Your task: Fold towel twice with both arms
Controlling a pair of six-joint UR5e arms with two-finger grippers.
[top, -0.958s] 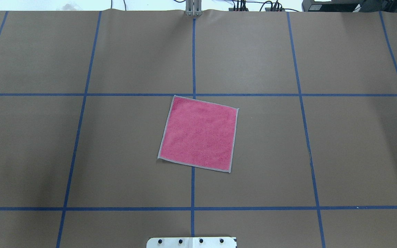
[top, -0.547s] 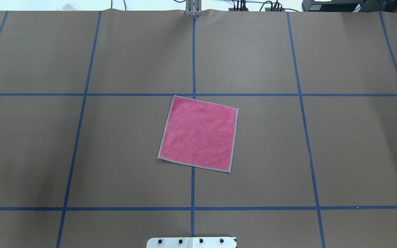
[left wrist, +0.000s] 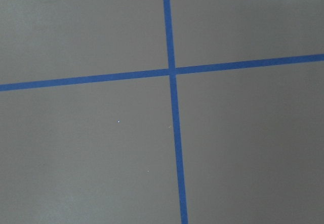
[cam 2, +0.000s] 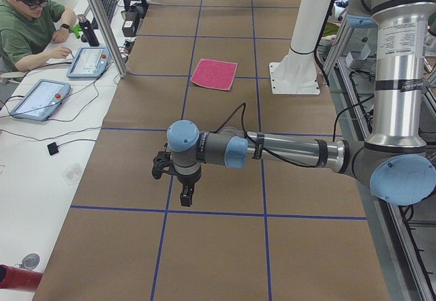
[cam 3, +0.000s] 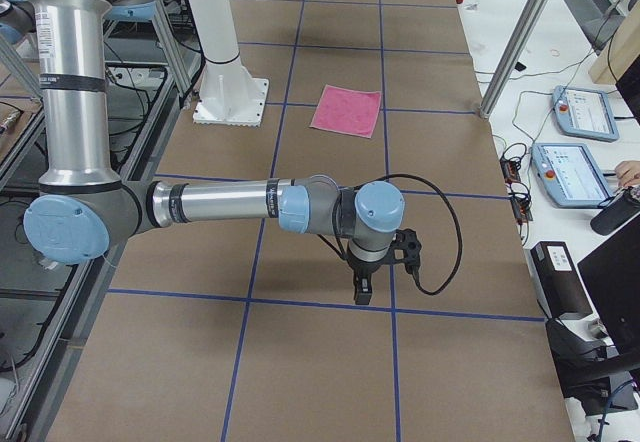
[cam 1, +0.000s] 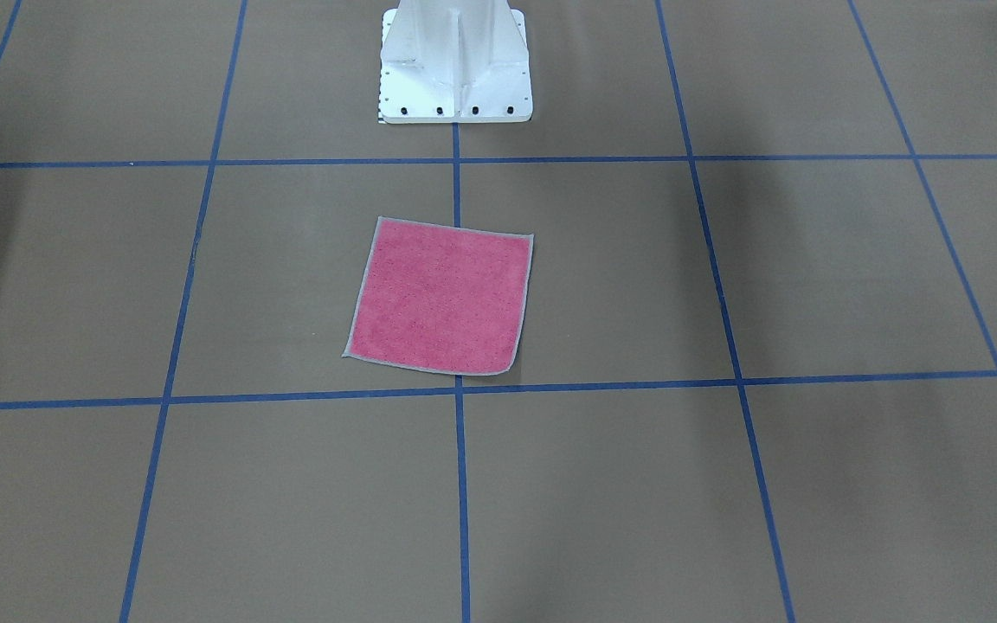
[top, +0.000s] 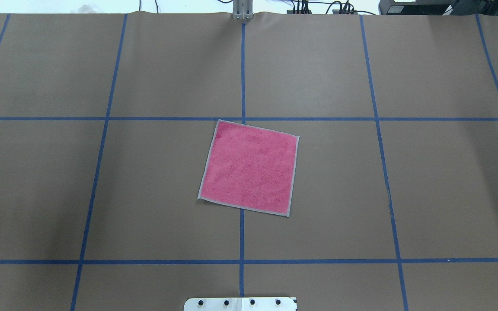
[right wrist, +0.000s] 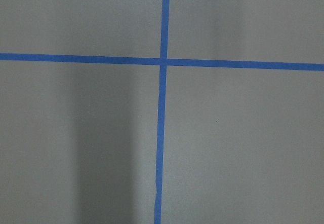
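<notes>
The towel [top: 250, 168] lies flat and unfolded, pink-red face up, slightly rotated, at the middle of the brown table; it also shows as the towel [cam 1: 442, 298], [cam 2: 214, 73], [cam 3: 347, 110]. Both arms are outside the overhead and front views. My left gripper [cam 2: 185, 195] hangs pointing down over a blue tape crossing, far from the towel toward the table's left end. My right gripper [cam 3: 362, 289] hangs the same way toward the right end. Whether either is open or shut I cannot tell. Both wrist views show only brown paper and blue tape lines.
The white pedestal base [cam 1: 455, 95] stands just behind the towel on the robot's side. A person [cam 2: 27, 28] sits at a side table with tablets [cam 2: 39, 99]. An aluminium post [cam 3: 520, 42] stands at the far edge, with teach pendants [cam 3: 572, 174] beyond it.
</notes>
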